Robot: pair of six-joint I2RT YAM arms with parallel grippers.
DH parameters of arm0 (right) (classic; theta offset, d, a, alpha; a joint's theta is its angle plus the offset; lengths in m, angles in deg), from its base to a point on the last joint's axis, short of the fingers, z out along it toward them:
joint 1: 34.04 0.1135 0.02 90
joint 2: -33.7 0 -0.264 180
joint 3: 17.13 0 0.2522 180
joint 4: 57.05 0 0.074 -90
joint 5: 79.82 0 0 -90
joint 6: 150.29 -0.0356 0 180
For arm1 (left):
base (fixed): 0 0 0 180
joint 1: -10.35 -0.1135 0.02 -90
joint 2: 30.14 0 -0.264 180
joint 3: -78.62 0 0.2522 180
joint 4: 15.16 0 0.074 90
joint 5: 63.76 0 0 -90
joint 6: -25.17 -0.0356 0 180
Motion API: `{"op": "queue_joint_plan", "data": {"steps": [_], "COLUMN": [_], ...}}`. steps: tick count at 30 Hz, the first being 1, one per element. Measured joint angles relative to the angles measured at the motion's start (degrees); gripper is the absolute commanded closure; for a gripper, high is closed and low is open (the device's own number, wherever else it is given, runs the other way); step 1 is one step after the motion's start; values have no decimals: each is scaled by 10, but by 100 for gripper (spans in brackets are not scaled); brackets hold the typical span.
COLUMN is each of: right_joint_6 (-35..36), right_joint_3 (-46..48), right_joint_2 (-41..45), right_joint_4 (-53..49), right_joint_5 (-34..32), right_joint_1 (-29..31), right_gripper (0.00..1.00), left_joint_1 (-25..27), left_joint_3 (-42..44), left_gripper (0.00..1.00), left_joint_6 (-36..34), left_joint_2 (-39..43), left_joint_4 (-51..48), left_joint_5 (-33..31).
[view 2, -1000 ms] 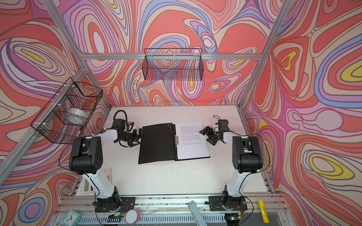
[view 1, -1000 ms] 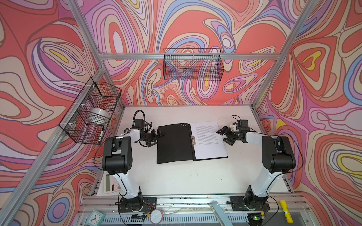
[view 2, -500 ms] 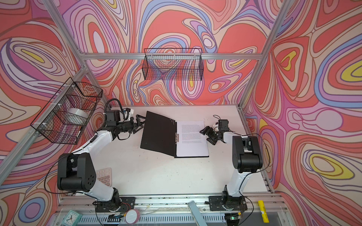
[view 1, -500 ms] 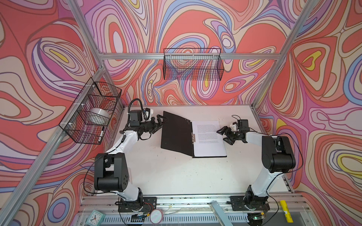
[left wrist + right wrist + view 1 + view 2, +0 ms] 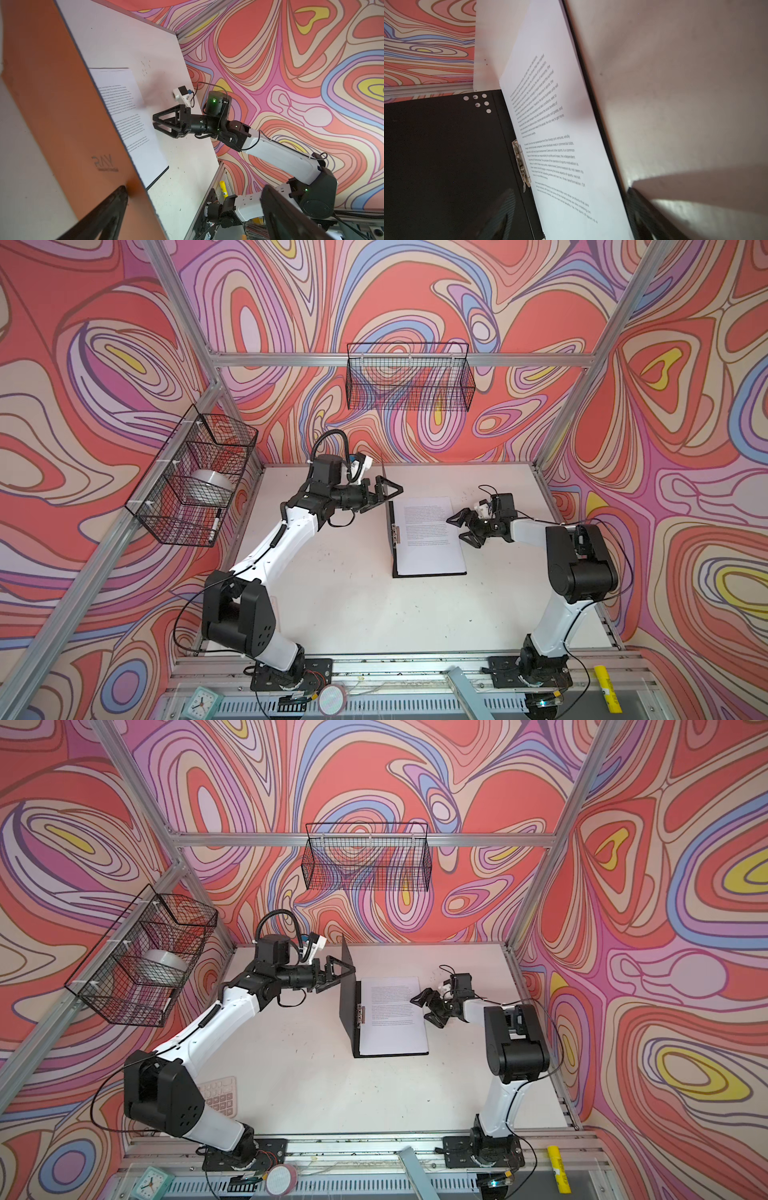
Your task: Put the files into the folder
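The folder [image 5: 432,573] lies in the middle of the table with its left cover [image 5: 348,1002] standing almost upright. The cover's outside is orange [image 5: 62,104] and its inside black [image 5: 446,155], with a metal clip [image 5: 520,164] at the spine. The files [image 5: 430,539] [image 5: 392,1019] [image 5: 133,116] [image 5: 550,124] lie as a white printed stack on the flat right half. My left gripper [image 5: 390,497] [image 5: 345,977] [image 5: 193,216] is open; one finger [image 5: 116,199] presses the orange outside of the cover. My right gripper [image 5: 454,528] [image 5: 419,1009] [image 5: 571,224] is open, low at the stack's right edge.
A grey calculator [image 5: 220,1096] lies at the front left behind the left arm. A wire basket [image 5: 195,477] with a tape roll hangs on the left wall, another basket [image 5: 409,381] on the back wall. A clock [image 5: 201,701] and a yellow marker [image 5: 609,689] lie on the front rail.
The folder's left cover has swung from flat on the table to almost upright, with my left gripper rising and moving right behind it. The right gripper has moved slightly left.
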Motion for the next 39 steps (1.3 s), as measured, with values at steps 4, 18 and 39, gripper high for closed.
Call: {"op": "queue_joint_plan", "data": {"steps": [4, 18, 39], "right_joint_6": [-51, -24, 125], "right_joint_3": [5, -8, 116], "right_joint_2": [-5, 135, 334], "right_joint_4": [31, -92, 28], "right_joint_5": [3, -33, -309], "right_joint_1": [10, -190, -156], "right_gripper": [12, 11, 2], "left_joint_1": [54, 190, -166], "left_joint_3": [-38, -169, 341], "left_gripper": [0, 0, 0], "left_joint_6": [5, 47, -141], "left_joint_2": [-59, -238, 177], "left_joint_4": [9, 52, 71], "left_joint_5": [-14, -31, -506]}}
